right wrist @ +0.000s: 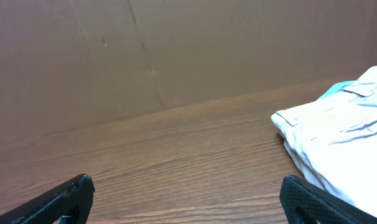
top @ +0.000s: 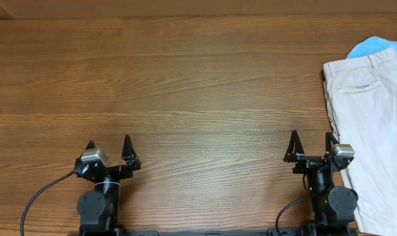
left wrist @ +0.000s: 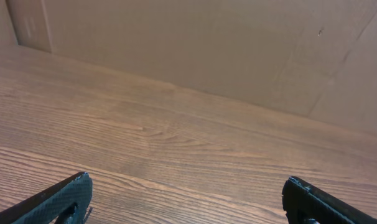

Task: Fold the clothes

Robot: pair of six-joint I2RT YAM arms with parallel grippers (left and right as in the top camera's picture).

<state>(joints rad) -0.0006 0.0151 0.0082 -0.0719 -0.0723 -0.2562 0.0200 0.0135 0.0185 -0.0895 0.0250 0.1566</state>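
the beige shorts (top: 372, 131) are laid flat along the right edge of the table (top: 185, 85), with the waistband toward the far edge. a light blue garment (top: 375, 46) is seen partly under them at the far right corner. the left gripper (top: 109, 144) is held spread at the near edge, with nothing gripped. the right gripper (top: 311, 137) is likewise spread and empty, just beside the shorts.

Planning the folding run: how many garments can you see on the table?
2: light beige shorts at the right edge of the table, and a light blue garment peeking out past their waistband at the far right. More may be hidden beneath or off-frame.
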